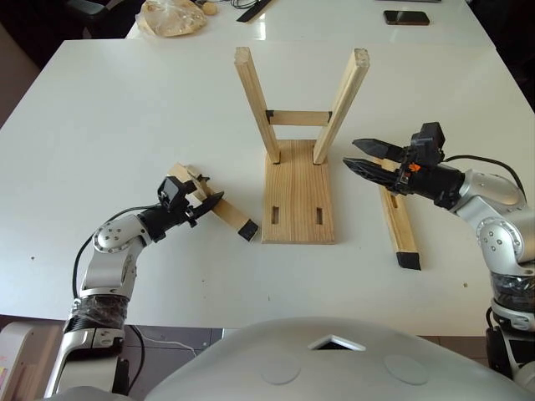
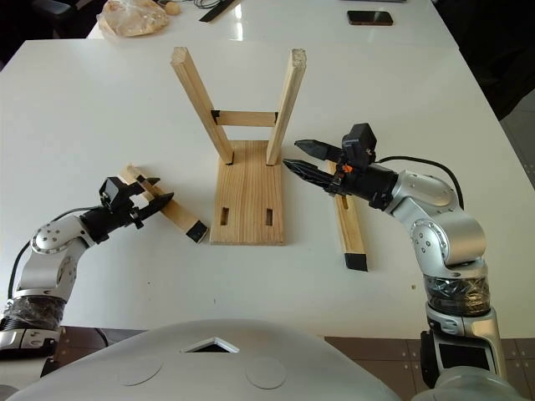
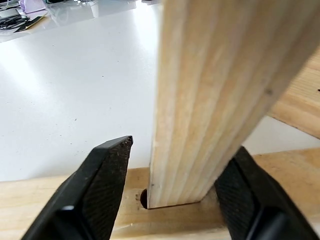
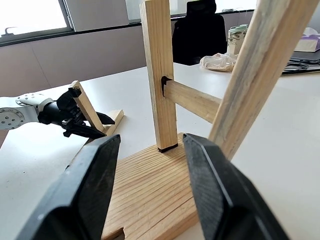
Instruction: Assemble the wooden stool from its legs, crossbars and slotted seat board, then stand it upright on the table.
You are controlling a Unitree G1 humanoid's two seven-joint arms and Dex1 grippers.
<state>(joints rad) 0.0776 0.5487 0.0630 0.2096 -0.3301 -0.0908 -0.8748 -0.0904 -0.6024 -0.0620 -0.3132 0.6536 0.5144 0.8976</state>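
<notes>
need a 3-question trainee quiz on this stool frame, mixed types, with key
1. True or false: the two near slots of the seat board already hold legs.
2. The right gripper is: A) open beside the standing legs; B) shut on the crossbar; C) shut on the leg lying flat on the table.
3. What does the left gripper grasp?

Key: 1 false, both near slots are empty. 2 A. 3 nothing, it is opening around the short crossbar that stands in a loose leg, its dark end near the board's edge.
</notes>
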